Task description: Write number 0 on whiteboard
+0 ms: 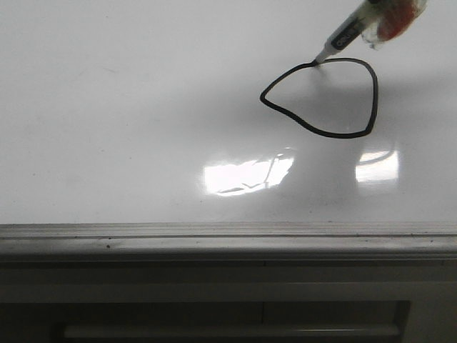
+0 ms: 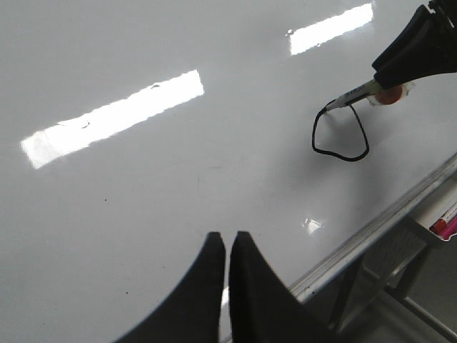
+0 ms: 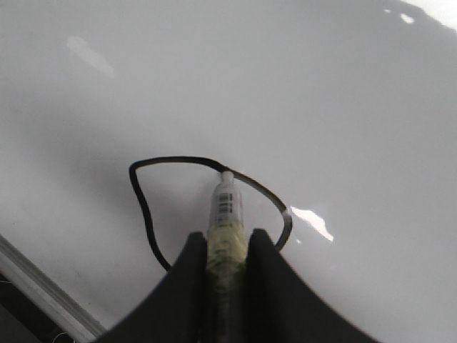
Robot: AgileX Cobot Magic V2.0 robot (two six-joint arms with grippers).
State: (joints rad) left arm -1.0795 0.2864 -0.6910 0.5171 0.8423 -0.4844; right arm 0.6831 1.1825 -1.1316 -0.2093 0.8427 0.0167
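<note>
On the board [image 1: 143, 107], toward its right side in the front view, sits the 0 [image 1: 373, 100]: a thin black closed loop, lopsided, with a pointed corner on its left. The marker [image 1: 341, 39] comes down at a slant from the upper right, and its tip touches the loop's top edge, just left of the middle. The right gripper [image 3: 227, 264] has its jaws clamped on the marker's barrel (the wrist view shows the pale body pinched between the two dark fingers [image 3: 187, 286], the tip resting on the line). The left gripper [image 2: 227, 246] hangs over bare white surface well apart from the loop, its jaws pressed together with nothing between them. Bright rectangular glare lies on the glossy surface below the loop. A grey edge strip [image 1: 228, 239] runs along the board's near side.
</note>
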